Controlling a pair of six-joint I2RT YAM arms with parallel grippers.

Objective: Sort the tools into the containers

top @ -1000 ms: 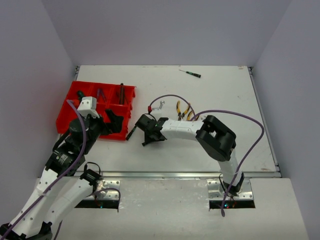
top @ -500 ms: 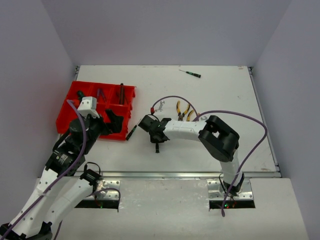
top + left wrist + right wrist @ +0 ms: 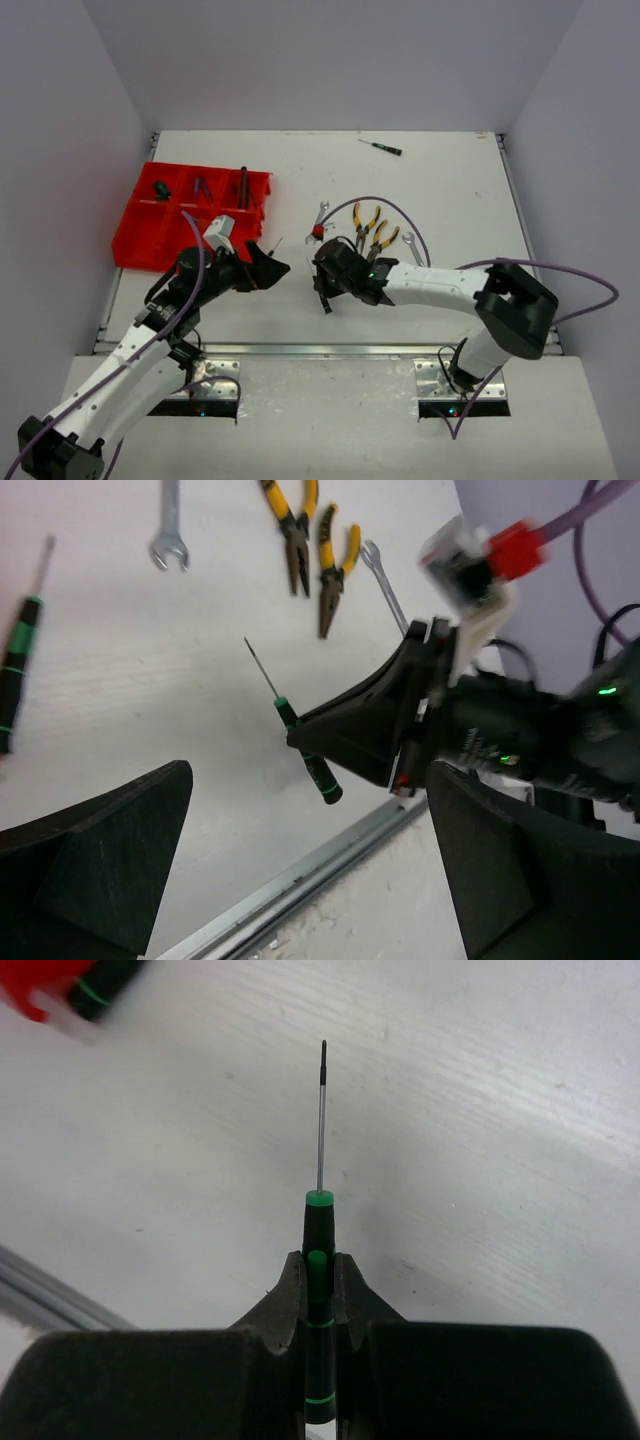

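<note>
Top external view: the red tray [image 3: 140,245] sits at the left of the bench [image 3: 450,190], with a loose screwdriver right beside it. Its back row holds three things, one per compartment: a green-topped tool [image 3: 160,187] on the left, a bluish tool [image 3: 203,188] in the middle and a dark, long tool [image 3: 243,187] on the right. They are too small to name more closely.

The right gripper [image 3: 327,288] is just in front of the bench's middle, clamped on a small screwdriver [image 3: 318,1222]. In the right wrist view its fingers [image 3: 291,1290] pinch the black, green-ringed handle from both sides, and the thin shaft points straight away from the camera over the bench. Whether the tip touches the surface cannot be told.

The left gripper [image 3: 266,268] hangs between the tray and the right gripper with its jaws spread fully and nothing in them. In the left wrist view, the held screwdriver shows in the gap between its fingers [image 3: 110,850].

Two yellow-handled pliers [image 3: 361,217] lie side by side behind the right gripper. One wrench [image 3: 319,213] is to their left and another wrench [image 3: 411,246] to their right. A second screwdriver [image 3: 18,670] lies at the left edge of the left wrist view. A third screwdriver [image 3: 381,147] lies alone near the bench's far edge.
</note>
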